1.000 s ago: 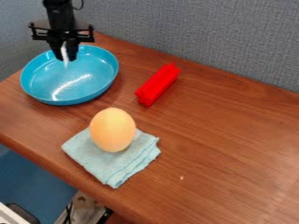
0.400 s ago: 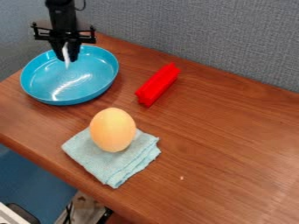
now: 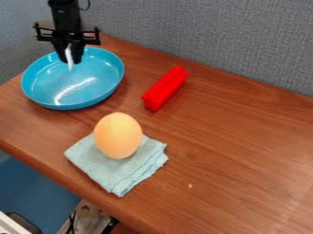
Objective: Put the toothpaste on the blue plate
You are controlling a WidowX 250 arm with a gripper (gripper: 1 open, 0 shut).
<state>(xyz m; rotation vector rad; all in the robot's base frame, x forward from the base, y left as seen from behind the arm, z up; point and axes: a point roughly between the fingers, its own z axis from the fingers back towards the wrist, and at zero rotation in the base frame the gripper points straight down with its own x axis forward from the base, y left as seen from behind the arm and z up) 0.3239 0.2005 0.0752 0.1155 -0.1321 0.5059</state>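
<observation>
My end effector hangs over the blue plate's far rim with the toothpaste pinched upright in it

Starting at the bench's far left corner, my end effector (image 3: 73,57) points straight down, its fingers drawn narrow around something small and pale that I take to be the toothpaste (image 3: 75,52); it is too small here to read its markings. Its long axis runs up and down, in line with my fingers, and the blue plate (image 3: 55,91) lies directly beneath, so the only way left to travel is downward into the dish. Whether the tube's lower end already touches the plate I cannot tell. Further right, well apart, the red block (image 3: 166,88) lies slantwise, and nearer the front edge an orange egg-shaped thing (image 3: 117,135) sits on the light-blue cloth (image 3: 113,167)
</observation>
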